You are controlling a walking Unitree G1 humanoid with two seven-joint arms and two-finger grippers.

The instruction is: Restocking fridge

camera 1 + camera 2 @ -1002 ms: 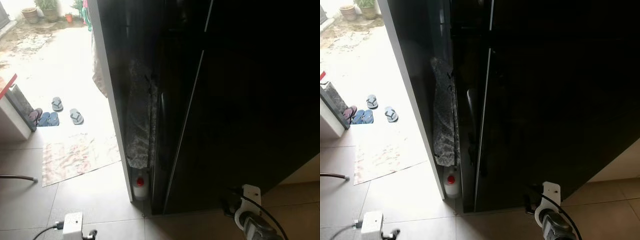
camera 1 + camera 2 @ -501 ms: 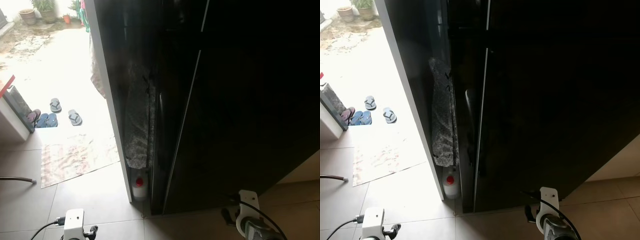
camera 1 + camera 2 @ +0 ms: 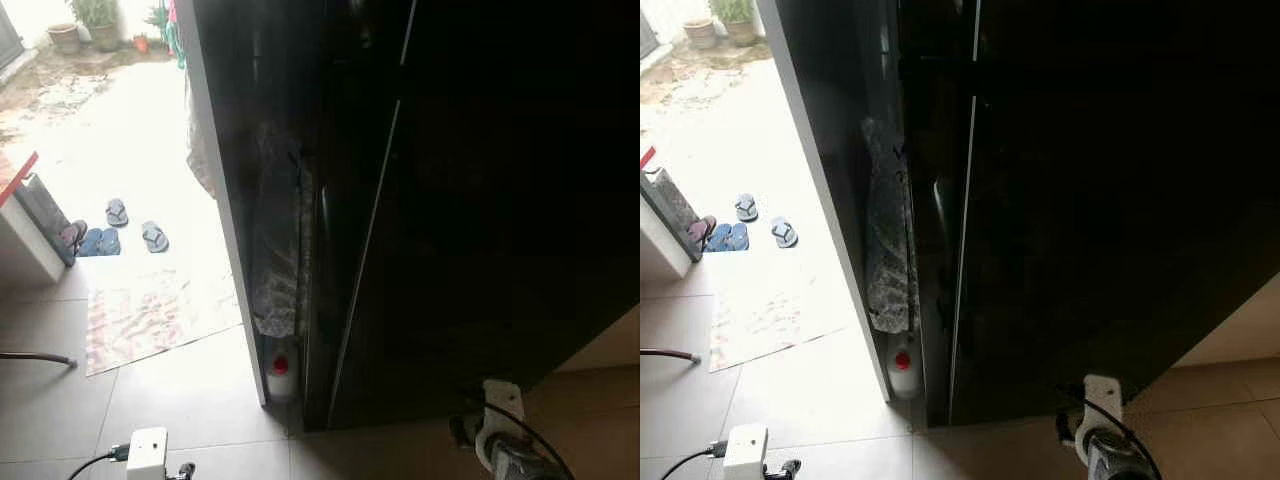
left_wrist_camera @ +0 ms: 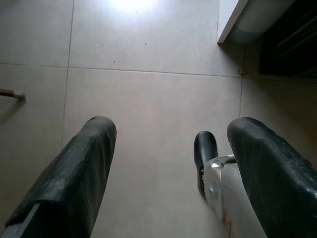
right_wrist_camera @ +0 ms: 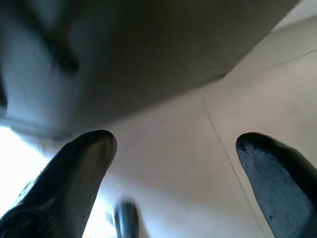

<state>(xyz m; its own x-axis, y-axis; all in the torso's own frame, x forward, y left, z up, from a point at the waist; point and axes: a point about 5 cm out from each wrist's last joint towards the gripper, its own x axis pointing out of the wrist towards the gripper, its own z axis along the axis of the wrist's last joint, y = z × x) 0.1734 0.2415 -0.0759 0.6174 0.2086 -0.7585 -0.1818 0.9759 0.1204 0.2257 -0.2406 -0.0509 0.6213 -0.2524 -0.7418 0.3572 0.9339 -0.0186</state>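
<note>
Right gripper [image 5: 173, 158]: hangs low at the robot's right side, its two black fingers [image 5: 74, 173] spread wide with nothing between them, aimed at the tiled floor [image 4: 148, 114] by the foot of the fridge.
Left gripper [image 4: 168, 163]: also low and idle, fingers parted and empty, looking down at bare tile near the robot's own foot [image 4: 205, 148].
Fridge [image 3: 480, 200]: tall black cabinet directly ahead and slightly to the robot's right, doors closed; its long axis is vertical, as is the door seam [image 3: 375, 210].
Handle [image 3: 940, 240]: a vertical bar on the fridge's left edge (dim, hard to make out), well above both grippers.
Nearer arm: judged the right one, since its wrist [image 3: 500, 440] sits just before the fridge base.
Beside the fridge: a patterned cloth [image 3: 275, 250] hangs in the gap, a red-capped bottle [image 3: 281, 368] stands below it.
Doorway: mat [image 3: 150, 315] and sandals [image 3: 120, 225] lie to the left.
Coming move: probably a lift up to the handle.
</note>
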